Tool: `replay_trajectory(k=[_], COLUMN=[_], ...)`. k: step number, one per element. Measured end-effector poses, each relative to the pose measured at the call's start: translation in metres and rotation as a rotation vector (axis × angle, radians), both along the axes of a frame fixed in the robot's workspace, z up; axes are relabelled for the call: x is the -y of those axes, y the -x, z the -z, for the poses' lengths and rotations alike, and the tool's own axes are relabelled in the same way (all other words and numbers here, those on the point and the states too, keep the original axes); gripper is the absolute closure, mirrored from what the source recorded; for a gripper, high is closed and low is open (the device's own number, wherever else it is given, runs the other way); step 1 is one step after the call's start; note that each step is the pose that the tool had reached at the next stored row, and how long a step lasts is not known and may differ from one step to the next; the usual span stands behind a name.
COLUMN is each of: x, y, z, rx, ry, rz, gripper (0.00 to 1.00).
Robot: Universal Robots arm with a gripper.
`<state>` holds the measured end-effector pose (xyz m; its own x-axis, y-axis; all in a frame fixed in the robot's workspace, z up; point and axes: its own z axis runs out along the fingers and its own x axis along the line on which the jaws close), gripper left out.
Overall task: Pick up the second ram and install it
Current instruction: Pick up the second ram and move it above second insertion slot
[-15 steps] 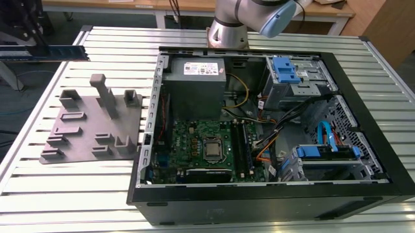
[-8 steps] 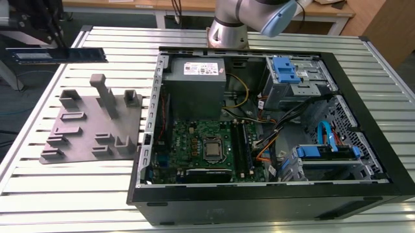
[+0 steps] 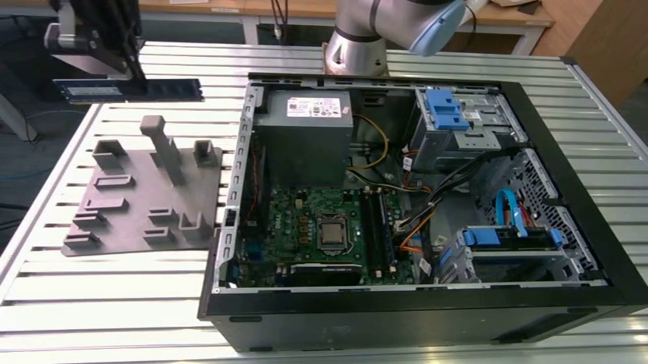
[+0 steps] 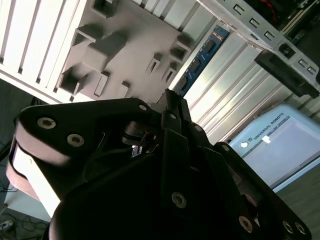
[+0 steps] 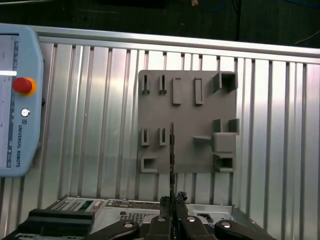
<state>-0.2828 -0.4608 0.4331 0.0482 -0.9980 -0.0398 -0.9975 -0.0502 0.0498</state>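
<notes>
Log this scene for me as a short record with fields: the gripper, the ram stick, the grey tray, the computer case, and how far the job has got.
gripper: gripper shut on the second ram, raised above the table
second ram: second ram held in the air, long side roughly level, apart from the grey tray
grey tray: grey tray lies on the table; its slots look empty in the first wrist view
computer case: computer case open, on the exterior view's right of the tray
motherboard: motherboard inside the case
progress: ram lifted, not yet in the case

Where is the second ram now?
In the exterior view, the second ram sits upper left, held by the gripper above the grey tray, left of the computer case.
</notes>
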Motion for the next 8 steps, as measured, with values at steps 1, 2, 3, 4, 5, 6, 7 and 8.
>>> replay_trajectory(k=[1,2,3,4,5,6,7,8], x=[0.0,0.0,0.0,0.0,-0.0001,-0.0001,-0.0001,-0.0001], y=[-0.005,-0.009,-0.014,-0.018,-0.023,-0.027,-0.031,-0.036], z=[0.0004,0.0007,0.001,0.0014,0.0018,0.0022,0.0025,0.0028], rx=[-0.0002,-0.0004,-0.0007,-0.0007,-0.0008,-0.001,-0.0012,-0.0014], ry=[0.0,0.0001,0.0002,0.0001,0.0001,0.0,0.0,0.0001], rz=[0.0,0.0,0.0,0.0,0.0,0.0,0.0,0.0], gripper=[0.89,0.89,0.89,0.89,0.89,0.89,0.89,0.89])
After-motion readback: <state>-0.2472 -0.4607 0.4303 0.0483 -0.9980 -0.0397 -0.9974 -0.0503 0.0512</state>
